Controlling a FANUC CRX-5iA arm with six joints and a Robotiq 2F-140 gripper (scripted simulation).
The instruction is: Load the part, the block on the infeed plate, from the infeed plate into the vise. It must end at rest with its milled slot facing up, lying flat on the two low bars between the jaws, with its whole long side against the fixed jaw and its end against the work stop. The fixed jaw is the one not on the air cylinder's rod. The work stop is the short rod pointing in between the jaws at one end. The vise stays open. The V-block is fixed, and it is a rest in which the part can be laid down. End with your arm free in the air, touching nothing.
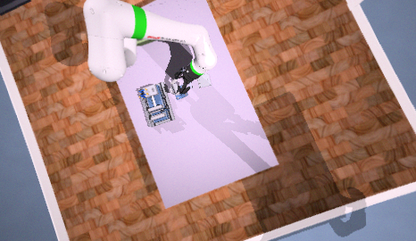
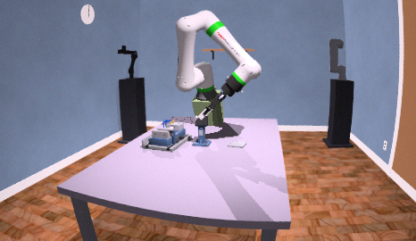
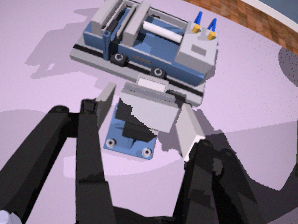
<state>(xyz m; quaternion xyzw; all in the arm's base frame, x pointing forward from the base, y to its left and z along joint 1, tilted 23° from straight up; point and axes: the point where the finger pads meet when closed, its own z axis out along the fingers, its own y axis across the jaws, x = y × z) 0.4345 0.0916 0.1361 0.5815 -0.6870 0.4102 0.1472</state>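
The part [image 3: 149, 104], a grey block, lies tilted in the blue V-block [image 3: 129, 135], just in front of the vise. My gripper [image 3: 147, 104] is open, with one finger pad on each side of the part and small gaps at both pads. The blue and grey vise [image 3: 149, 38] stands open beyond it, with two low bars between its jaws. In the overhead view my gripper [image 1: 178, 88] hangs over the V-block, right of the vise [image 1: 153, 104]. In the side view my gripper [image 2: 201, 118] points down at the V-block [image 2: 202, 137].
The flat infeed plate [image 1: 204, 82] lies on the table right of the V-block, also seen in the side view [image 2: 237, 144], with nothing on it. The arm's green base block stands behind the vise [image 2: 165, 137].
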